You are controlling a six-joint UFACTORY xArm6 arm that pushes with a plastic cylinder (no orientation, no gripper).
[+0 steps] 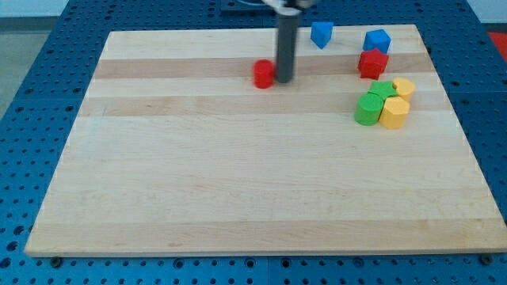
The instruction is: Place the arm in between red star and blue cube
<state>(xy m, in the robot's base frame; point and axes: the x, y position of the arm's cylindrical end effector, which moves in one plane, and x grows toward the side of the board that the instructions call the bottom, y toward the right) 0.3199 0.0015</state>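
Note:
My tip rests on the board just to the right of a small round red block, touching or nearly touching it. A red star-like block sits near the view's top right, with a blue cube directly above it, close or touching. Another blue block, its shape unclear, lies near the top edge, up and to the right of my tip. My tip is well to the left of the red star and blue cube.
Below the red star sits a tight cluster: two green blocks and two yellow blocks. The wooden board lies on a blue perforated table.

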